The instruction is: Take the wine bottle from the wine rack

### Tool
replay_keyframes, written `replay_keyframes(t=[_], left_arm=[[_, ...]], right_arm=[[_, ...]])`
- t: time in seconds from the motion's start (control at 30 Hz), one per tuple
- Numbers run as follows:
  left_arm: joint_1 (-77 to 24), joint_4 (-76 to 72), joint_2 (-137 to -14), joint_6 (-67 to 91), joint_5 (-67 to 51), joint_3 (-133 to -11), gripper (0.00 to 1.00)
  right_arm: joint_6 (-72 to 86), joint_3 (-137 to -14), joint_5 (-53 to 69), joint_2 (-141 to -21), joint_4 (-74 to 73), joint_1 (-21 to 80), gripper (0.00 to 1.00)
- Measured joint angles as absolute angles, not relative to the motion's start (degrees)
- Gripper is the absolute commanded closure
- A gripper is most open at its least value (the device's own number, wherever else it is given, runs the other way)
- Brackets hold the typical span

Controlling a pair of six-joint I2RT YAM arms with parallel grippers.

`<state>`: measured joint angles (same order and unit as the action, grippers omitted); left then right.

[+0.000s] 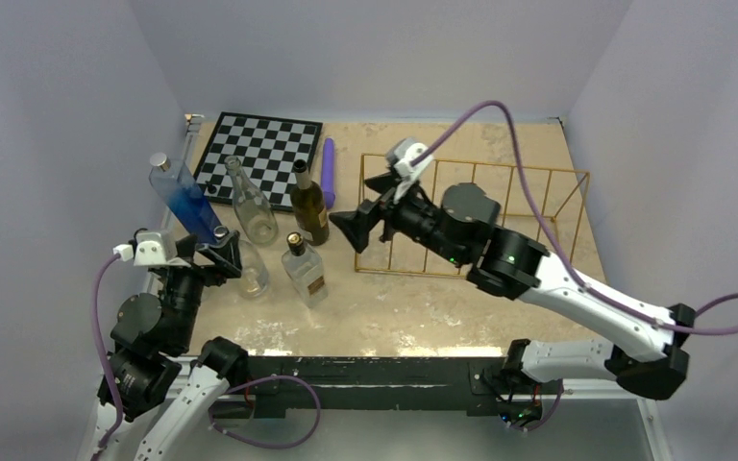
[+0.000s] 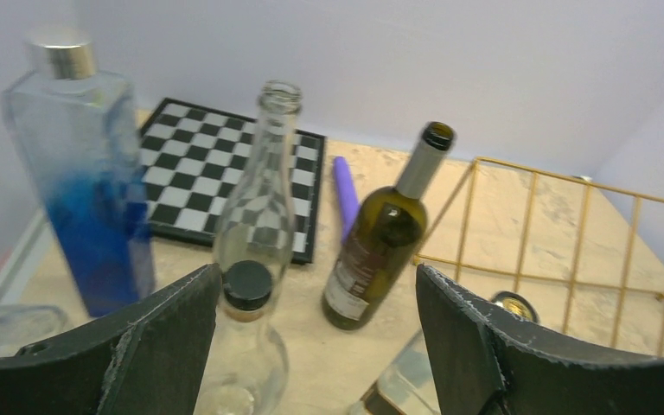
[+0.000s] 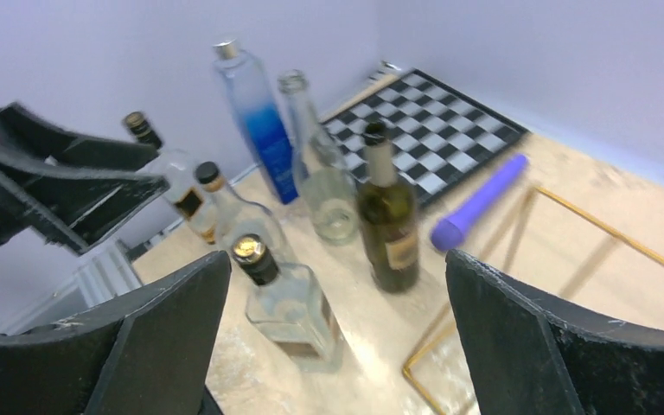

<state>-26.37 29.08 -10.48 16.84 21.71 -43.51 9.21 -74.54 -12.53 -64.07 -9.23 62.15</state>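
The dark green wine bottle (image 1: 309,204) stands upright on the table, just left of the gold wire wine rack (image 1: 538,169). No bottle shows in the rack. My right gripper (image 1: 363,206) is open and empty over the rack's left end, facing the bottle. The right wrist view shows the bottle (image 3: 387,220) ahead between the open jaws (image 3: 337,268), with a rack wire (image 3: 605,226) at the right. My left gripper (image 1: 216,252) is open and empty at the near left. The left wrist view (image 2: 318,285) shows the bottle (image 2: 380,238) and rack (image 2: 571,179) ahead.
A blue-tinted square bottle (image 1: 184,200), a tall clear bottle (image 1: 250,204), a round clear bottle with a black cap (image 1: 252,277) and a square bottle with a gold cap (image 1: 306,271) stand around the wine bottle. A chessboard (image 1: 259,154) and a purple cylinder (image 1: 328,171) lie behind.
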Motion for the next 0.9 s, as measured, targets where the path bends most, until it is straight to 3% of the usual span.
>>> replay_keyframes(t=[0.1,0.3,0.57,0.9], left_arm=[[-26.37,27.14,-10.61,16.4,14.68,-42.35,0.06],[-26.37,24.51,-13.04,15.46,1.85,-41.98,0.04],[-26.37,23.97,-17.12,15.4,-6.83,-41.98,0.03],[-26.37,23.53,-17.85,15.4,-7.79,-41.98,0.03]], right_arm=[[13.37,-73.58,-20.38,-59.09,-15.22,62.15,0.01],[20.29,-72.9,-33.85,-55.05,-30.11,62.15,0.01],[24.4,-65.17,-35.46,-47.86,-36.71,62.15,0.01],[24.58,-59.57,-36.16,-40.66,-35.31,62.15,0.01]])
